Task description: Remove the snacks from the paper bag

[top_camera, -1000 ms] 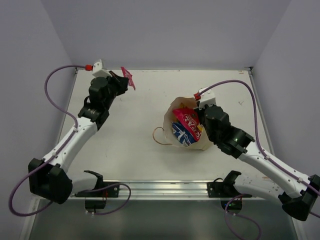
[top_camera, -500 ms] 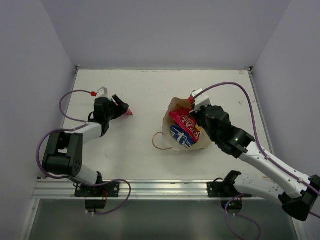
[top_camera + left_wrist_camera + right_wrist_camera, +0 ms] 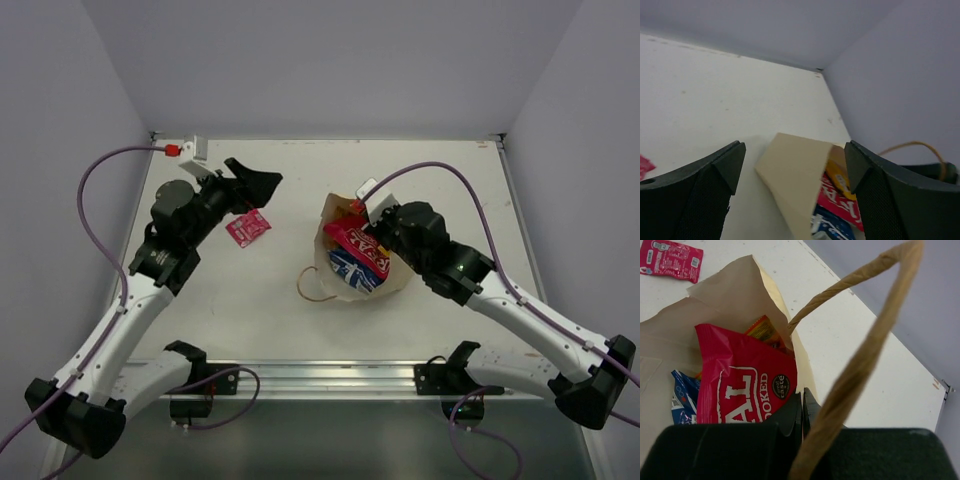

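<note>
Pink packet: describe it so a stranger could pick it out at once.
Find the paper bag near the middle of the table. To its left, just below the left gripper in the top view, the pink packet lies flat on the bare surface. It is the only snack outside the bag.

Left pincer (image 3: 262, 190) released small pink packet (image 3: 248, 228)

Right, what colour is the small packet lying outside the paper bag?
The small packet is pink; right wrist view shows it best.
</note>
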Available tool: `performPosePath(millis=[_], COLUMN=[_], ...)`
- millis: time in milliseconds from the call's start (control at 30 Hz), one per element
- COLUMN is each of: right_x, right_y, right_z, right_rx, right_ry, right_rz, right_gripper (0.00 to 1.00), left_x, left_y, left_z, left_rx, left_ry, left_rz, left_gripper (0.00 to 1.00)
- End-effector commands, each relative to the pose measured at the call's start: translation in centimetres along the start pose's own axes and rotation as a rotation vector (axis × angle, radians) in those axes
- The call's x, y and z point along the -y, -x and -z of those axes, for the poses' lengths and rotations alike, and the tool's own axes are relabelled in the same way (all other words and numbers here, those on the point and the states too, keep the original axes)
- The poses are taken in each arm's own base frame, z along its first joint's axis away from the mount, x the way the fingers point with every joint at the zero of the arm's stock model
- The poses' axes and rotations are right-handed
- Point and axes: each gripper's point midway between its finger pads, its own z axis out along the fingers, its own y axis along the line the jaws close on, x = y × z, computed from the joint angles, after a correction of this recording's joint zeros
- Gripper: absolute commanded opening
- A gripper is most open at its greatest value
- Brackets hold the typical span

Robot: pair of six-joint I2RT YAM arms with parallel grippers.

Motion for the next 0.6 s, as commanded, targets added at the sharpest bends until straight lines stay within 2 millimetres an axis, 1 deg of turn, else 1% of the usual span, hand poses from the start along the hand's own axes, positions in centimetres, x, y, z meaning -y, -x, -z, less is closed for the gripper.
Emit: performPosePath(millis=[0,33,67,100,133,167,200,233,267,300,367,400,433,500,567], right_x=[1.3,1.4,1.7,1.9,2.2,2.3,2.6,2.7,3.1,3.5,3.8,4.2,4.2,4.4,4.4], right_y=[4.8,4.9,5.0,5.0,5.2,5.3,5.6,5.8,6.1,6.5,6.9,7.2,7.3,7.5,7.3], right_z=[0.7,0.7,0.8,0.9,1.0,1.1,1.3,1.5,1.6,1.9,2.0,2.0,1.9,1.6,1.2], right_rx=[0.135,0.137,0.139,0.141,0.146,0.150,0.155,0.160,0.167,0.182,0.199,0.208,0.209,0.213,0.207], right_ry=[-0.007,-0.011,-0.025,-0.033,-0.043,-0.048,-0.058,-0.062,-0.076,-0.090,-0.105,-0.122,-0.124,-0.134,-0.146], right_rz=[0.014,0.018,0.019,0.022,0.020,0.018,0.017,0.015,0.013,0.020,0.030,0.039,0.045,0.059,0.066], right_gripper=[0.00,0.00,0.00,0.00,0.00,0.00,0.00,0.00,0.00,0.00,0.00,0.00,0.00,0.00,0.00], left_x=[6.0,7.6,9.5,10.4,11.9,13.7,14.2,15.0,15.8,15.8,16.4,16.5,16.7,16.8,17.3], left_y=[-1.9,-2.0,-3.3,-4.0,-3.6,-5.0,-5.8,-5.8,-6.9,-8.0,-9.7,-10.5,-11.6,-13.0,-14.8], left_z=[2.1,2.4,2.8,2.5,2.7,3.1,2.5,2.4,2.4,1.8,1.7,1.4,1.6,1.3,1.5], left_rx=[-0.122,-0.136,-0.180,-0.205,-0.197,-0.233,-0.248,-0.247,-0.278,-0.304,-0.342,-0.355,-0.373,-0.397,-0.441], left_ry=[-0.139,-0.180,-0.224,-0.238,-0.262,-0.299,-0.293,-0.299,-0.311,-0.299,-0.302,-0.299,-0.293,-0.284,-0.285], left_rz=[0.072,0.083,0.102,0.107,0.106,0.095,0.092,0.090,0.093,0.096,0.104,0.104,0.113,0.123,0.134], left_gripper=[0.86,0.86,0.84,0.83,0.83,0.83,0.83,0.83,0.82,0.81,0.70,0.67,0.63,0.62,0.62])
